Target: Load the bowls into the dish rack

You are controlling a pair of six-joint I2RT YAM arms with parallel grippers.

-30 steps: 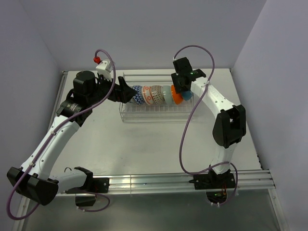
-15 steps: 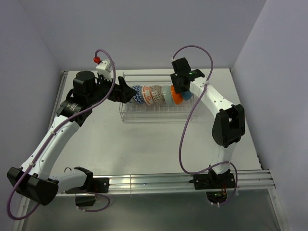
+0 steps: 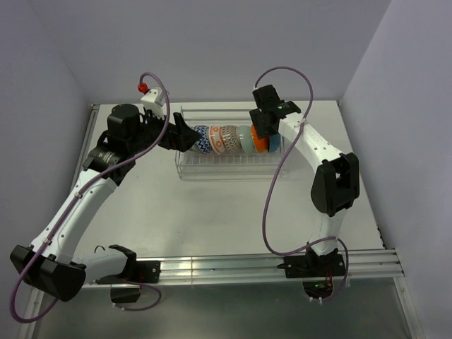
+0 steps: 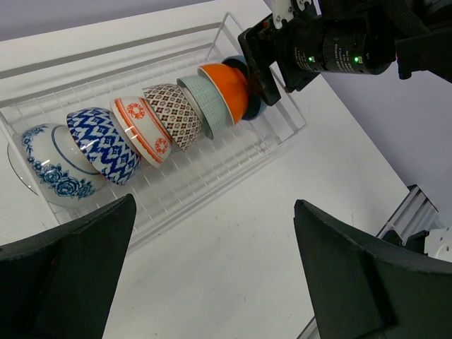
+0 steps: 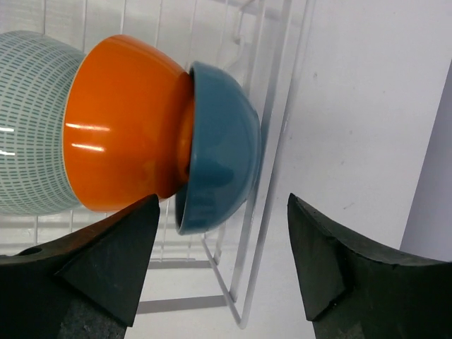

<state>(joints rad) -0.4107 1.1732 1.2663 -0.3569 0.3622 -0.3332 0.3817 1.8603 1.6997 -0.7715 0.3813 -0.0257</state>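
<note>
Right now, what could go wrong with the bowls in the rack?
The right gripper hangs open close to the dark blue bowl; pulling away crooked, a finger might catch its rim and knock it against the end wall of the dish rack. That bowl leans on the orange bowl, so a bump could shove the whole row.

Both arms same build: left arm (image 3: 74, 205), right arm (image 3: 311, 141) – white link shells, black joint housings. Lilac cable (image 3: 269, 205) looped along each. Red cap (image 3: 142, 87) on left wrist's white block. Green LED (image 3: 282, 108) on right wrist. Matte black wedge fingers (image 5: 106, 275).
</note>
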